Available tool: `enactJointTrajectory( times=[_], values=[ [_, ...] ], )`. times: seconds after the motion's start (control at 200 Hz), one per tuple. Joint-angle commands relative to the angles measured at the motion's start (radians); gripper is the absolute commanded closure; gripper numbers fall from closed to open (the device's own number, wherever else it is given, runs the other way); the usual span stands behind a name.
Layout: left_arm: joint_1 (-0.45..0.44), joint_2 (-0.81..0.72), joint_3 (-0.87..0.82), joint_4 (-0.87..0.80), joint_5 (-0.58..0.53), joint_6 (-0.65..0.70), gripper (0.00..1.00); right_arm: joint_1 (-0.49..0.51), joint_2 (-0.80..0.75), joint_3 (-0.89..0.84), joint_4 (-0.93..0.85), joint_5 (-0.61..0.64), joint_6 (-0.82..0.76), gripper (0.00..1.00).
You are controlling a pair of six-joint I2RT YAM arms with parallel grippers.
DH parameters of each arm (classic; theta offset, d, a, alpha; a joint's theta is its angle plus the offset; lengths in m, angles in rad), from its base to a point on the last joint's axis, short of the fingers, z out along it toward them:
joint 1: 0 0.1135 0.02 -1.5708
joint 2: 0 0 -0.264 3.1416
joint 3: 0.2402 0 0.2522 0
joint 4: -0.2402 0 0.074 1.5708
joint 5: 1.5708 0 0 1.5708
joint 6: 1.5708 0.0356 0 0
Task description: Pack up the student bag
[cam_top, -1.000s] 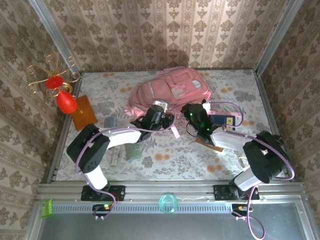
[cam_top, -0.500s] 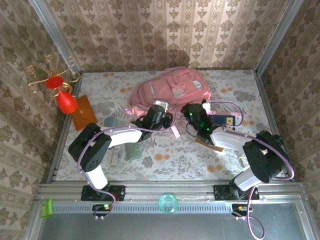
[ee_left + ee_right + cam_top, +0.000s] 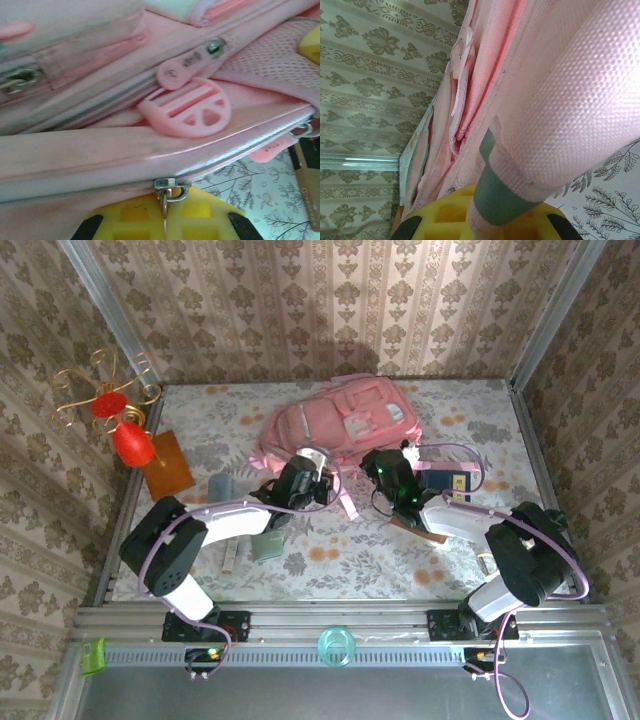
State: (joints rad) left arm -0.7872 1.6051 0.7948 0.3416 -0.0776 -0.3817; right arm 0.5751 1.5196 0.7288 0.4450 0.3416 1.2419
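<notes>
Student bag [image 3: 340, 420] lies flat at the far middle of the desk [image 3: 350, 552]. My left pincer [image 3: 165, 217] is pressed together on a metal zip pull [image 3: 171, 189]. My right pincer [image 3: 492, 210] pinches a pink mesh strap [image 3: 560, 115]. The zip looks shut, and a blue item [image 3: 447, 480] and a grey slab [image 3: 266, 543] lie outside the bag. I judge it an early stage: opening, nothing packed yet.
</notes>
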Motion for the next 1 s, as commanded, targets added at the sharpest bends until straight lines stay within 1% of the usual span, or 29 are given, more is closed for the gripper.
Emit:
enactJointTrajectory(
  times=[0.0,0.19,0.335,0.435,0.52,0.57,0.66,0.69,0.74,0.79,0.845,0.92,0.96,0.995],
  values=[
    [0.056,-0.036,-0.028,-0.091,-0.077,0.068,1.0,-0.02,-0.053,-0.021,0.049,0.117,-0.06,1.0],
    [0.118,-0.08,-0.059,-0.154,-0.088,0.111,1.0,-0.047,-0.083,-0.042,0.031,0.104,-0.129,1.0],
    [0.167,-0.127,-0.092,-0.204,-0.09,0.132,1.0,-0.114,-0.085,-0.044,-0.025,0.003,-0.233,1.0],
    [0.203,-0.157,-0.114,-0.233,-0.057,0.142,1.0,-0.191,-0.065,-0.046,-0.06,-0.081,-0.287,1.0],
    [0.208,-0.168,-0.118,-0.245,-0.017,0.15,1.0,-0.248,-0.042,-0.042,-0.068,-0.135,-0.315,1.0],
    [0.207,-0.166,-0.12,-0.243,0.019,0.145,1.0,-0.265,-0.022,-0.03,-0.057,-0.162,-0.355,1.0],
    [0.189,-0.165,-0.116,-0.231,0.069,0.142,1.0,-0.279,0.02,0.043,-0.121,-0.214,-0.419,1.0],
    [0.18,-0.165,-0.113,-0.23,0.088,0.142,1.0,-0.283,0.039,0.075,-0.141,-0.237,-0.459,0.95],
    [0.17,-0.166,-0.104,-0.226,0.129,0.132,1.0,-0.29,0.073,0.151,-0.229,-0.263,-0.507,0.87],
    [0.158,-0.169,-0.095,-0.219,0.163,0.119,1.0,-0.299,0.115,0.233,-0.323,-0.318,-0.565,0.74],
    [0.143,-0.173,-0.083,-0.225,0.176,0.103,1.0,-0.306,0.146,0.308,-0.428,-0.338,-0.608,0.63],
    [0.127,-0.179,-0.075,-0.223,0.175,0.089,1.0,-0.306,0.139,0.334,-0.505,-0.354,-0.644,0.49],
    [0.12,-0.182,-0.072,-0.228,0.167,0.083,1.0,-0.306,0.118,0.32,-0.518,-0.375,-0.64,0.39],
    [0.115,-0.183,-0.071,-0.225,0.163,0.081,1.0,-0.303,0.094,0.298,-0.516,-0.401,-0.625,0.31]
  ],
)
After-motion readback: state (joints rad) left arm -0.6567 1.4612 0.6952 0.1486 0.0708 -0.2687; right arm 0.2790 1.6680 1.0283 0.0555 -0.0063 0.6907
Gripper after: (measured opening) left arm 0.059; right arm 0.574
